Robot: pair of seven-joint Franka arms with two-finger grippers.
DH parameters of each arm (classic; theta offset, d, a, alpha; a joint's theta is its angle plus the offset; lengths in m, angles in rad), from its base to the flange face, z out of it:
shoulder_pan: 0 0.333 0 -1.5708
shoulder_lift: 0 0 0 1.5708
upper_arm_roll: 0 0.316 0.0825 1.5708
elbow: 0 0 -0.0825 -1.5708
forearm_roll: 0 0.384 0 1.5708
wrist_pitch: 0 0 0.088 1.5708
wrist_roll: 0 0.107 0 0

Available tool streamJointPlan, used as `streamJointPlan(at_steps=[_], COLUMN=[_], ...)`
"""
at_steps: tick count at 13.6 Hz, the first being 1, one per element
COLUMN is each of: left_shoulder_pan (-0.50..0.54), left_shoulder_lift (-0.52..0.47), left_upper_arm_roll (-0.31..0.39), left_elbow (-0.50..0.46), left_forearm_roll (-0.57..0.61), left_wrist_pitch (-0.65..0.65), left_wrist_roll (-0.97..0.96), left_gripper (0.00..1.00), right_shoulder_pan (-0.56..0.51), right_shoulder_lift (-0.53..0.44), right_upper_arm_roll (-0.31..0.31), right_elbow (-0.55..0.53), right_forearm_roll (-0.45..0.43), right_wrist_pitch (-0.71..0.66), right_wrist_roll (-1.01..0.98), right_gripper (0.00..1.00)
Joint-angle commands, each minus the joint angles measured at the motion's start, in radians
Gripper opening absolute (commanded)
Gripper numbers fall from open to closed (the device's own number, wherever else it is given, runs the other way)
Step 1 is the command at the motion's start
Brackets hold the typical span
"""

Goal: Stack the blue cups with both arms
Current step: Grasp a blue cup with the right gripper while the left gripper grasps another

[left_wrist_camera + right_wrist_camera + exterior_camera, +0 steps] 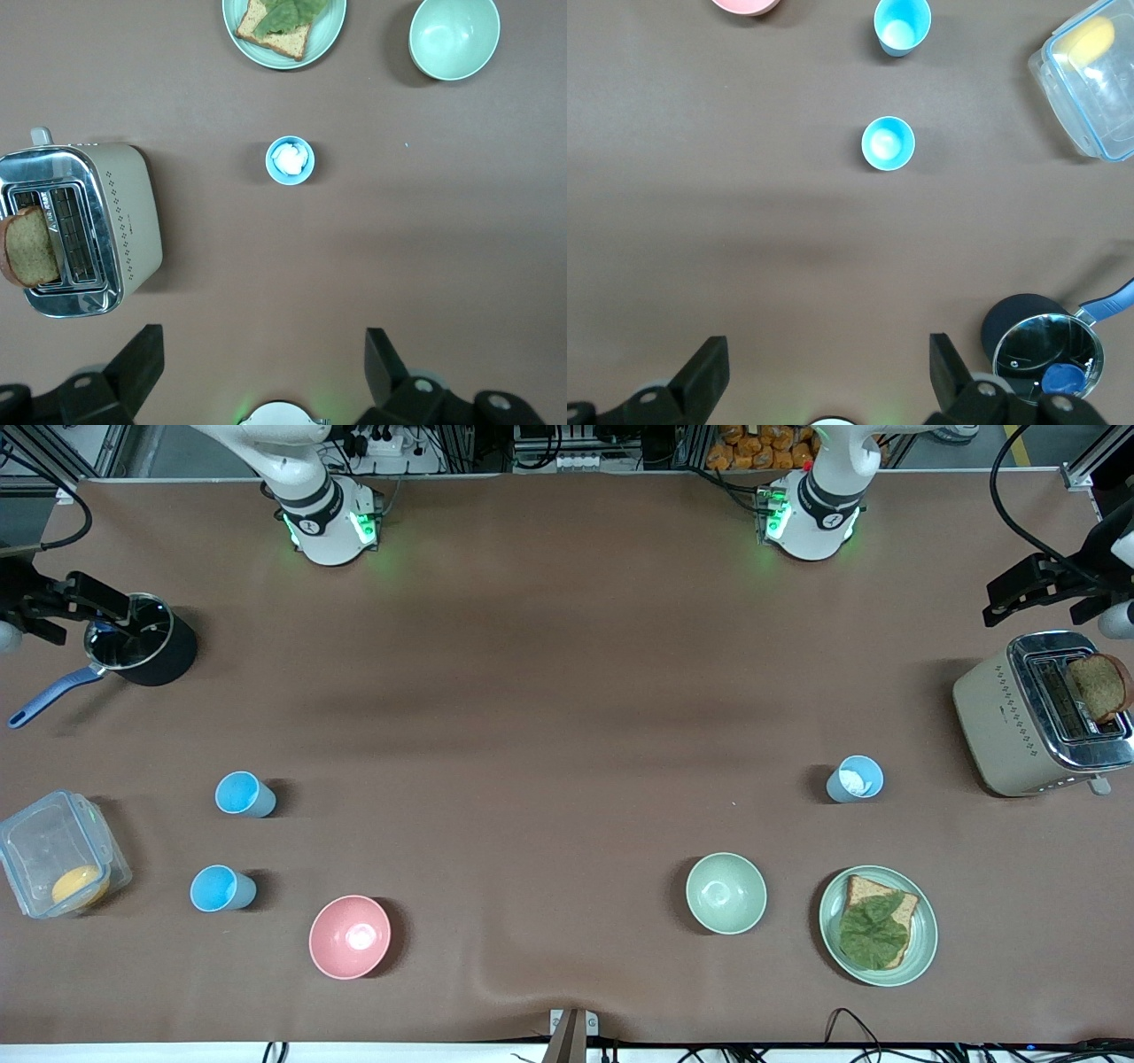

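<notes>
Two sky-blue cups stand toward the right arm's end of the table: one [244, 794] [888, 142] and another [221, 888] [902, 25] nearer to the front camera. A paler blue cup [856, 779] [290, 160] with a whitish inside stands toward the left arm's end, beside the toaster. My right gripper [80, 607] [826, 372] is open and empty, high up over the black pot. My left gripper [1038, 595] [261, 372] is open and empty, high up by the toaster. Both are well apart from the cups.
A black pot [142, 651] with a blue handle and a clear lidded box [58, 864] are at the right arm's end. A pink bowl [349, 936], a pale green bowl [726, 892], a plate [921, 939] with bread and a toaster [1001, 717] also stand on the table.
</notes>
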Motion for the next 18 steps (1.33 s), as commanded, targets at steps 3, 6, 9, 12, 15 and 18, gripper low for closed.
streamJointPlan(at_steps=[3, 6, 9, 12, 15, 18], left_shoulder_pan=[-0.006, 0.003, 0.009, 0.054, 0.058, 0.046], left_shoulder_lift=[0.012, 0.093, 0.128, 0.134, 0.214, 0.315], left_upper_arm_roll=[0.016, 0.010, 0.005, 0.004, 0.004, 0.004], left_elbow=[0.026, 0.046, -0.114, -0.393, -0.523, -0.518], left_forearm_roll=[-0.013, 0.040, 0.065, 0.035, 0.027, 0.025], left_wrist_pitch=[-0.019, 0.022, 0.236, 0.607, 0.815, 0.857], left_wrist_roll=[0.031, 0.075, 0.078, 0.080, 0.080, 0.080], left_gripper=[1.00, 1.00, 1.00, 1.00, 1.00, 0.91], right_shoulder_pan=[0.105, 0.136, 0.106, 0.089, 0.104, 0.098], right_shoulder_lift=[0.000, 0.009, 0.116, 0.284, 0.403, 0.532], right_upper_arm_roll=[-0.073, -0.114, -0.114, -0.114, -0.114, -0.114], right_elbow=[0.006, 0.006, 0.006, 0.003, 0.004, 0.000], right_forearm_roll=[-0.015, -0.015, -0.014, -0.017, -0.087, -0.106], right_wrist_pitch=[-0.005, -0.001, 0.009, 0.164, 0.331, 0.494], right_wrist_roll=[-0.004, -0.004, -0.010, -0.024, -0.022, -0.024], right_gripper=[1.00, 1.00, 1.00, 1.00, 1.00, 1.00])
